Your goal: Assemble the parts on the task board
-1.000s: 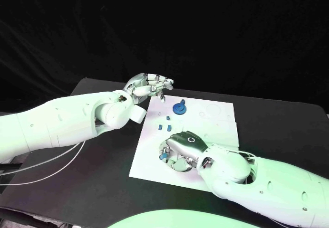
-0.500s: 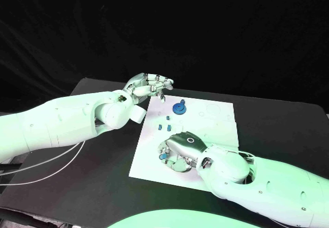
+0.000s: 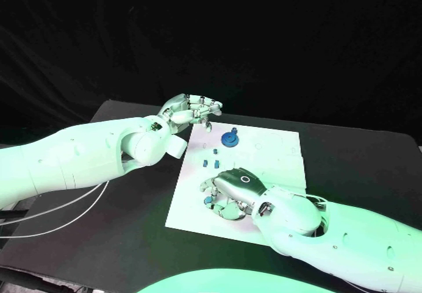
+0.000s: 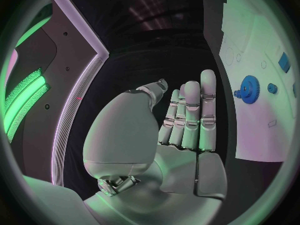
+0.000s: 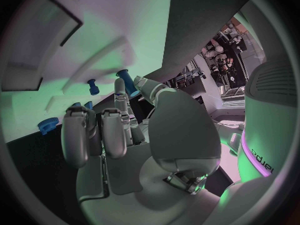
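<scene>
The white task board (image 3: 264, 160) lies mid-table. On its far part stands a blue gear (image 3: 229, 140) (image 4: 250, 89), with small blue pieces (image 3: 209, 163) nearer in. My left hand (image 3: 192, 111) (image 4: 186, 116) hovers over the board's far left corner, its fingers straight and holding nothing. My right hand (image 3: 234, 188) (image 5: 109, 130) is low over the board's near part with its fingers curled down. In the right wrist view a blue peg (image 5: 127, 80) sits between the thumb and a fingertip and looks pinched. A second peg (image 5: 92, 86) and a small blue gear (image 5: 47, 125) (image 3: 209, 199) lie close by.
The black table (image 3: 132, 213) surrounds the board, with bare room at the left and the far right. Thin white cables (image 3: 61, 210) hang below my left arm near the table's left edge. The board has faint outlines (image 3: 274, 141) on its far right part.
My right hand has stayed low over the near part. The left hand has not moved.
</scene>
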